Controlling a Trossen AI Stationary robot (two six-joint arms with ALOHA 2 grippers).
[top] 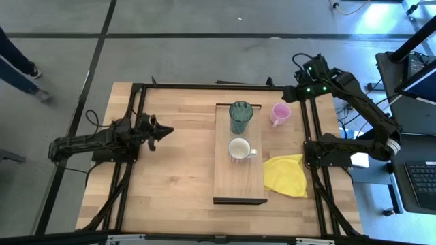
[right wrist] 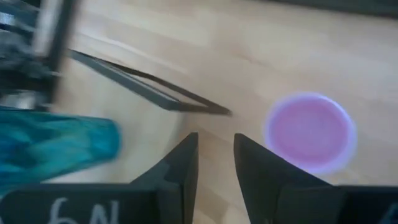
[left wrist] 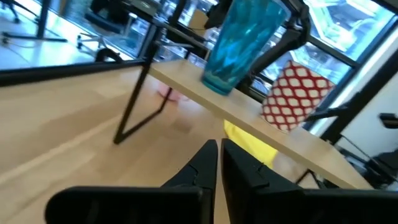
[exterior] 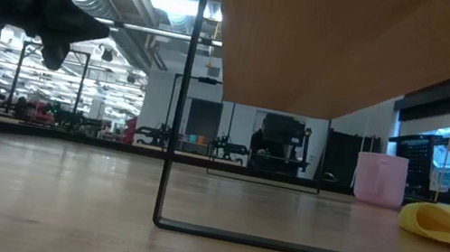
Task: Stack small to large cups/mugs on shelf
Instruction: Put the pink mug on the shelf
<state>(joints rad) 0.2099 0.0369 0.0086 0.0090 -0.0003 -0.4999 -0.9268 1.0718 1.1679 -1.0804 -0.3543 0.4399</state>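
Left end effector: (top: pixel 165 128) you are holding it well left of the shelf, above the surface, fingers closed together on nothing; it is waiting, so leave it there.
Shelf: (top: pixel 225 184) it is running down the middle of the surface, raised on a thin dark frame.
Teal tumbler: (top: pixel 240 116) it is standing upright at the shelf's far end.
White mug: (top: pixel 239 149) it is sitting mid-shelf, just in front of the tumbler; the left wrist view is showing a red check pattern on its side.
Pink mug: (top: pixel 280 113) it is standing on the surface, just right of the shelf's far end, not yet shelved.
Right end effector: (right wrist: pixel 214 163) you are hovering it above the pink mug (right wrist: pixel 310 130), fingers slightly parted and empty, mug off to one side.
Step, my judgement: you are lining up a grasp on the pink mug. Centre over the rim first, straddle one wall, and keep clear of the tumbler.
Yellow cloth: (top: pixel 285 174) it is lying crumpled beside the shelf's right edge.
Room: you are working in an open hall with grey floor, desks to the right, and a person's legs (top: pixel 19 71) at far left.
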